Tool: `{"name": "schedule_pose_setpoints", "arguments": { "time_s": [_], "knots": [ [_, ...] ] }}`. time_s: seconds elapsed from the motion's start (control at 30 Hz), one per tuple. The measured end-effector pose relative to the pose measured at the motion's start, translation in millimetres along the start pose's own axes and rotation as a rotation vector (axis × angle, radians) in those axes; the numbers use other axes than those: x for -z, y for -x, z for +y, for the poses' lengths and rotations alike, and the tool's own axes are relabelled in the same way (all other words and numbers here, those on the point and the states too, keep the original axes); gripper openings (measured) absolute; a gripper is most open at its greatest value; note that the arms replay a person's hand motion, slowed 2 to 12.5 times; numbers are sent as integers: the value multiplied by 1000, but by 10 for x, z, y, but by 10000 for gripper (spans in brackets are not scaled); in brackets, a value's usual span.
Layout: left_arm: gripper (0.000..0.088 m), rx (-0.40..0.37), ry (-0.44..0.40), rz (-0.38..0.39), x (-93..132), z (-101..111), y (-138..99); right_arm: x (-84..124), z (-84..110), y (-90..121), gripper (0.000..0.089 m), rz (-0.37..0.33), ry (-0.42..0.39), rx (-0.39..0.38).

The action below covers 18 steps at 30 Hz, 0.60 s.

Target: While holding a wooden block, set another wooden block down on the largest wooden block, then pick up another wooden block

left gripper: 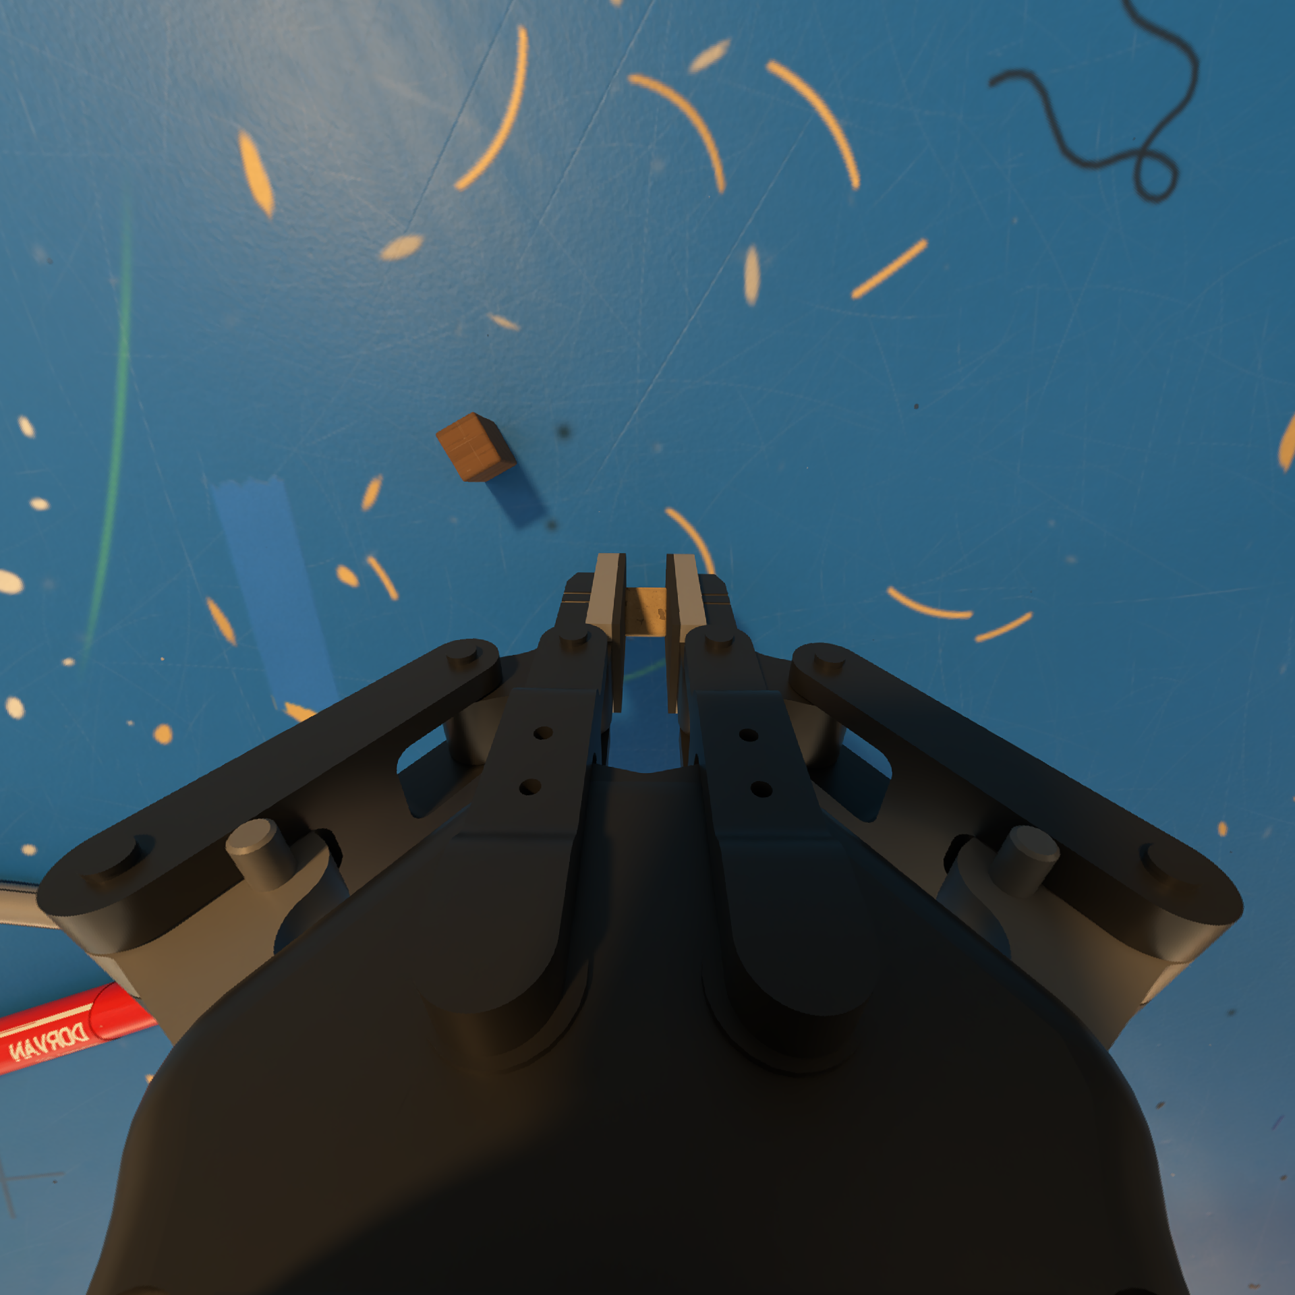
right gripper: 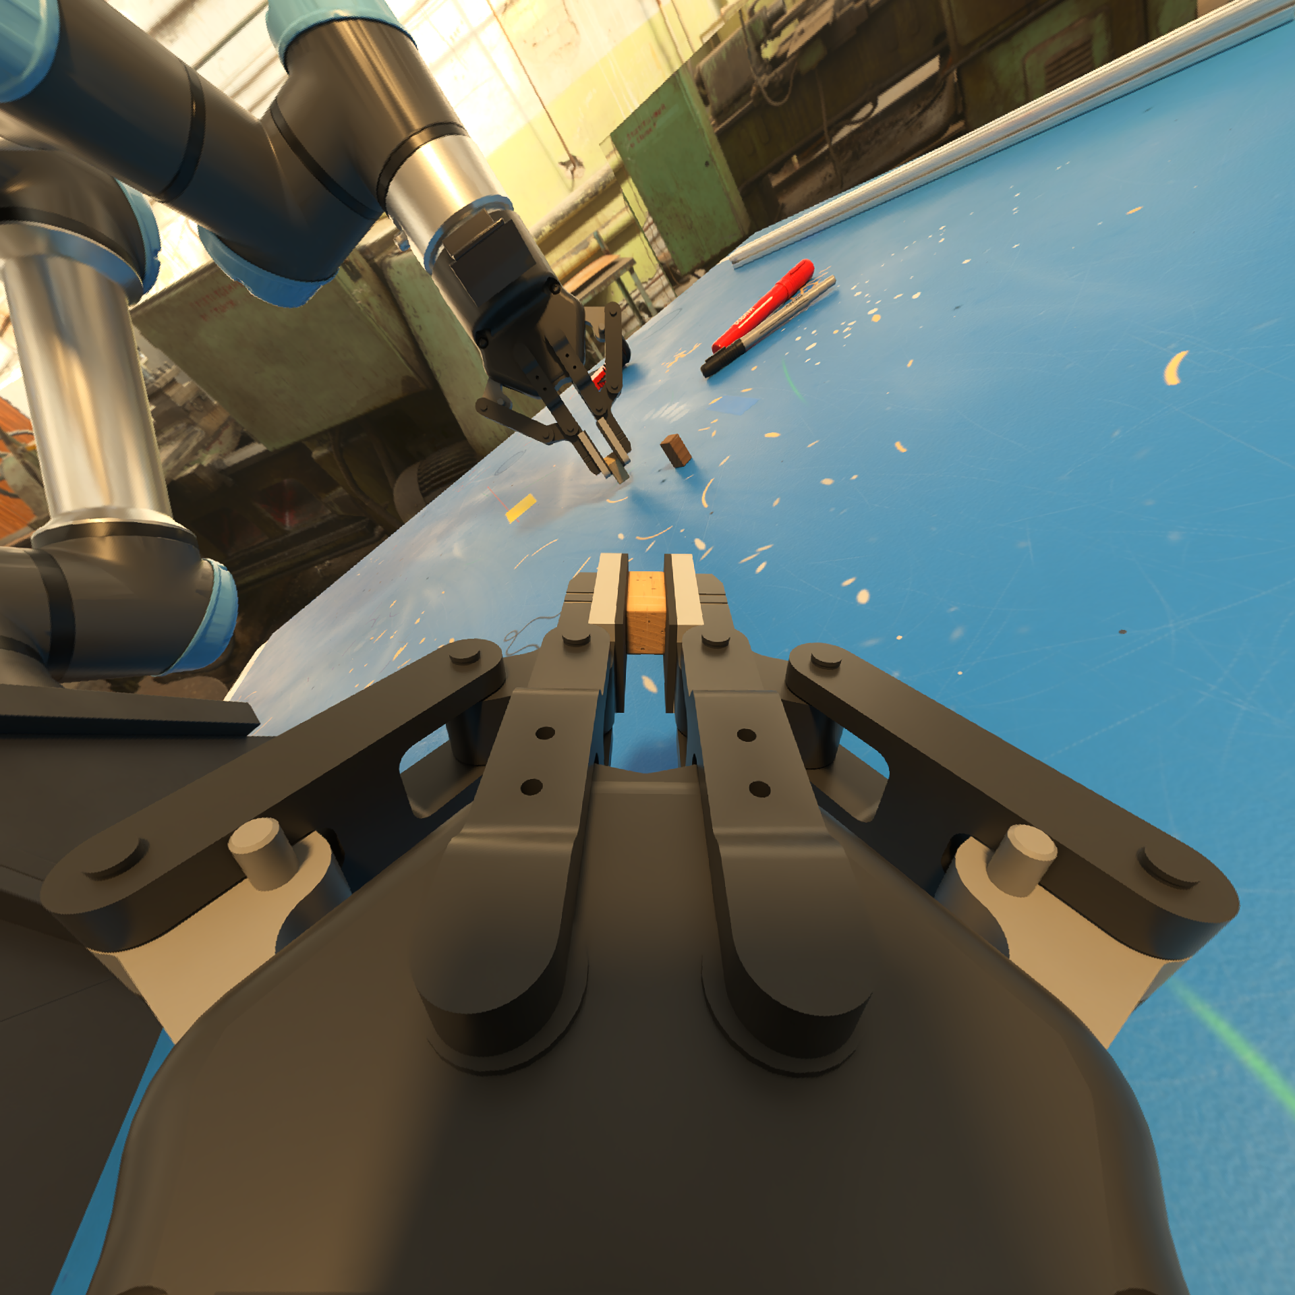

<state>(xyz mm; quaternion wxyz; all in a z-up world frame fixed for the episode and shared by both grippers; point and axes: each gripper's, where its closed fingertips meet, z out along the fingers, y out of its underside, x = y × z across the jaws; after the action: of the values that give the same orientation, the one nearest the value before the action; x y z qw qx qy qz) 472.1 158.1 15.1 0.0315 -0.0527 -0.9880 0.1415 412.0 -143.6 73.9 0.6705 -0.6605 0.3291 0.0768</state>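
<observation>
My left gripper (left gripper: 645, 571) is shut on a small pale wooden block (left gripper: 645, 611) held just above the blue table. A darker brown wooden block (left gripper: 476, 447) lies on the table ahead and to the left of it. My right gripper (right gripper: 645, 571) is shut on a light wooden block (right gripper: 645, 611) held above the table. In the right wrist view the left gripper (right gripper: 610, 464) shows farther off with its block (right gripper: 615, 468) close to the table, and the brown block (right gripper: 676, 450) lies just right of it.
The blue table (right gripper: 1016, 560) is speckled with wood shavings. A red marker (right gripper: 764, 305) and a black-capped grey marker (right gripper: 771, 328) lie at the far side; the red marker (left gripper: 63, 1033) also shows at the left edge. The left arm (right gripper: 231, 161) reaches in from the left.
</observation>
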Motion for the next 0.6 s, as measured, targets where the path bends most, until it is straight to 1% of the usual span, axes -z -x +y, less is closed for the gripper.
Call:
{"name": "schedule_pose_setpoints", "arguments": {
  "time_s": [0.6],
  "knots": [
    [100, 16, 3, 1, -13, -10, -3, -2, 9, 21, 89, -3, 5, 23]
  ]
}}
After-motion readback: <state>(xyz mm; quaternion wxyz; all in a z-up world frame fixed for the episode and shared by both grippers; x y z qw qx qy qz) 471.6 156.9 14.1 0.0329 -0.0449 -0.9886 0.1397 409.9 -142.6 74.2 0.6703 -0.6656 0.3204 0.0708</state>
